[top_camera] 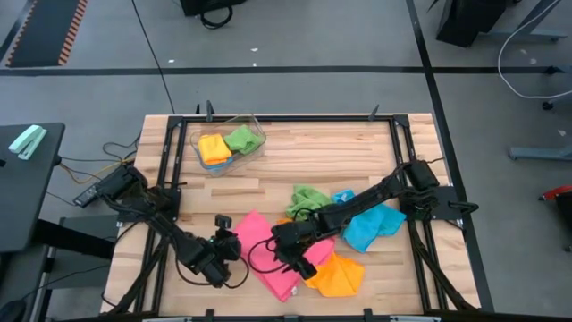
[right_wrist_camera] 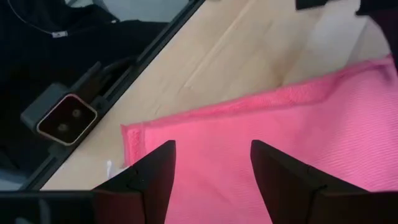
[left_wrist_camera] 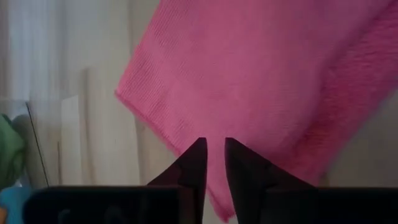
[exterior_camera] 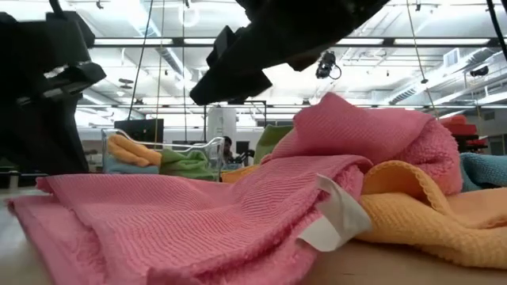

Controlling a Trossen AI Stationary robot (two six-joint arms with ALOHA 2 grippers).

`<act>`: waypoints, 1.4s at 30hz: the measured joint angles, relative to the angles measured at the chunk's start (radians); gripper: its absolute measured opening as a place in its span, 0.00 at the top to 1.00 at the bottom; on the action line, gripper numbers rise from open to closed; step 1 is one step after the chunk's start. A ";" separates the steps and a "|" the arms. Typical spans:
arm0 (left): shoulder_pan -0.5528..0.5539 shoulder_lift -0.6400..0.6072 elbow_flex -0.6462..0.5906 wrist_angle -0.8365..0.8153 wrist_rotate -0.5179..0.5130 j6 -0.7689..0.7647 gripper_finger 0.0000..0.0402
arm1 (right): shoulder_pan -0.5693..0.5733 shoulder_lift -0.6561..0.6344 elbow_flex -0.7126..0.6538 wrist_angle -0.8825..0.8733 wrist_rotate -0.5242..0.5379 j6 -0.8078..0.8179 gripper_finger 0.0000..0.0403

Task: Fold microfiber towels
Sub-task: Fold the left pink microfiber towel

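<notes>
A pink microfiber towel (top_camera: 268,253) lies on the table near its front edge, partly bunched over an orange towel (top_camera: 340,275); the low view shows its white tag (exterior_camera: 333,214). My left gripper (top_camera: 234,243) hovers at the pink towel's left edge (left_wrist_camera: 155,118), its fingers a narrow gap apart (left_wrist_camera: 214,152). My right gripper (top_camera: 300,265) is half open (right_wrist_camera: 214,163) above the pink towel's near corner (right_wrist_camera: 134,138). A blue towel (top_camera: 371,225) and a green towel (top_camera: 308,197) lie under my right arm.
A clear plastic bin (top_camera: 256,134) at the far left holds orange, green and blue towels. The low camera (right_wrist_camera: 62,121) sits at the table's front edge, close to the pink towel's corner. Black frame rails run along the table's sides.
</notes>
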 joint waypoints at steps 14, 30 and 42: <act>-0.078 0.032 0.067 -0.079 0.007 0.047 0.64 | 0.074 -0.026 -0.001 -0.096 0.231 0.025 0.46; -0.055 0.097 0.069 -0.066 0.009 0.060 0.56 | 0.227 0.044 -0.001 0.035 0.449 -0.017 0.46; -0.052 0.092 0.070 -0.087 0.130 -0.121 0.61 | 0.209 0.110 0.085 -0.110 0.424 0.066 0.48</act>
